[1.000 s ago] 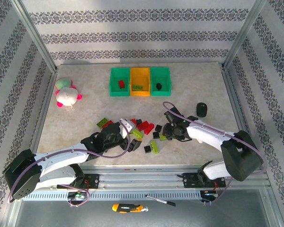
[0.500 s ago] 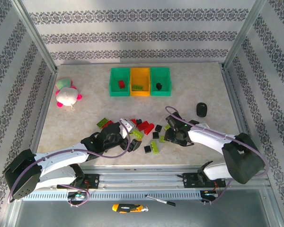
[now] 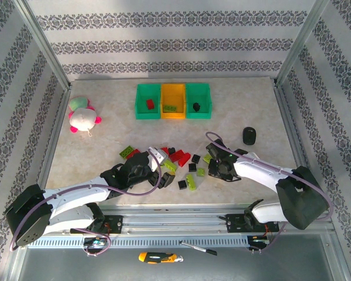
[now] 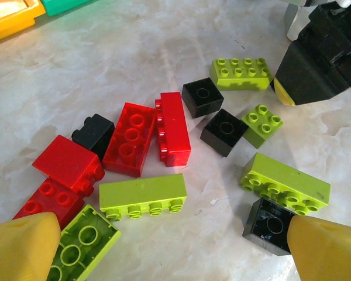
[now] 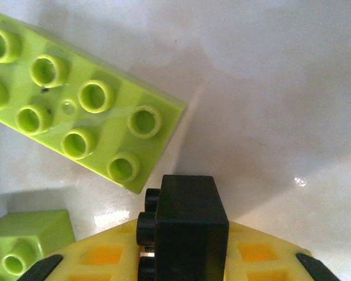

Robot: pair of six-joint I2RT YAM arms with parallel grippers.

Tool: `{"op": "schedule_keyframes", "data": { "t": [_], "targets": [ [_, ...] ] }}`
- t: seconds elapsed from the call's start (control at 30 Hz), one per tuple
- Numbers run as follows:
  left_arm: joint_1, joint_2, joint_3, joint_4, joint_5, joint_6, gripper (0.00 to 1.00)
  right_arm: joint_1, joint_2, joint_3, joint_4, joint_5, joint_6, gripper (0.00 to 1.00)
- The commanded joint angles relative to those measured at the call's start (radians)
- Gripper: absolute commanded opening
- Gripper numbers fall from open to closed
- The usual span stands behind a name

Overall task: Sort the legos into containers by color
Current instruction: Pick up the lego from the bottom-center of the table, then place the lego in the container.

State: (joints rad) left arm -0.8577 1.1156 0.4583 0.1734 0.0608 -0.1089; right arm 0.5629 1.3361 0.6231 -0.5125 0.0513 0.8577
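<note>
The right gripper [image 3: 215,165] pinches a small black lego [image 5: 184,219] between its yellow pads [image 5: 245,243], low centre of the wrist view, just beside a lime brick [image 5: 76,105]. The left gripper [image 4: 172,252] hangs spread wide over the loose legos [image 3: 178,156] at mid-frame. The step in hand looks like the black pick. Next it likely calls for a lift and a carry to the right green bin [image 3: 199,86] of the containers [image 3: 173,86] at upper centre, where a black piece [image 3: 196,107] lies

Bright, even light; soft shadows; glare on marble.
</note>
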Motion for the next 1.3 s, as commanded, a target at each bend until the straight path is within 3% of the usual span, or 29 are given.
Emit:
{"op": "schedule_keyframes", "data": {
  "t": [0.0,0.27,0.57,0.87,1.27],
  "targets": [
    [-0.014,0.002,0.015,0.035,0.012,-0.003,0.99,0.001,-0.039,0.045,-0.033,0.021,-0.022,0.25],
    [-0.013,0.010,0.015,0.047,0.005,-0.003,0.99,-0.019,0.026,0.266,-0.018,0.056,-0.170,0.25],
    [-0.014,-0.033,0.011,-0.001,-0.037,-0.015,0.99,-0.150,0.419,0.758,0.008,0.039,-0.378,0.26],
    [-0.014,-0.083,-0.002,-0.028,-0.071,-0.020,0.99,-0.240,0.770,1.199,-0.078,-0.035,-0.441,0.26],
    [-0.013,-0.080,-0.006,-0.035,-0.076,-0.041,0.99,-0.273,1.047,1.533,-0.178,-0.051,-0.455,0.29]
  ]
}}
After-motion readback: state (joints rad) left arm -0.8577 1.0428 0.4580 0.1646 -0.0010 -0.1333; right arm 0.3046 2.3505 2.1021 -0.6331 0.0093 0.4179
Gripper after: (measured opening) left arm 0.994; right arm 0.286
